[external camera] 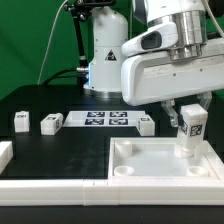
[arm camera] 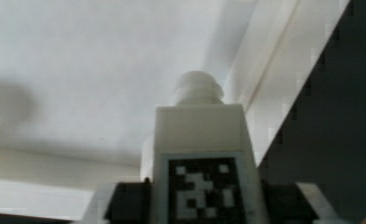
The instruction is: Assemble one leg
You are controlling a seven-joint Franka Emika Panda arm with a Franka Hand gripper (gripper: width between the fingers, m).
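Observation:
My gripper (external camera: 190,112) is shut on a white leg (external camera: 191,130) with a black-and-white tag on its side. It holds the leg upright over the back right corner of the white tray-like tabletop (external camera: 150,168), the leg's lower end at or just above the tray floor. In the wrist view the leg (arm camera: 205,135) fills the middle, its narrow peg end pointing at the tabletop's inner floor (arm camera: 91,90). Dark fingers (arm camera: 134,198) clamp both its sides. Three more legs lie on the black table: one (external camera: 20,121), a second (external camera: 50,122), a third (external camera: 146,124).
The marker board (external camera: 98,120) lies flat behind the tabletop. A white part (external camera: 5,152) sits at the exterior view's left edge. The robot base (external camera: 105,60) stands at the back. The tabletop's raised rim (arm camera: 286,70) runs beside the leg.

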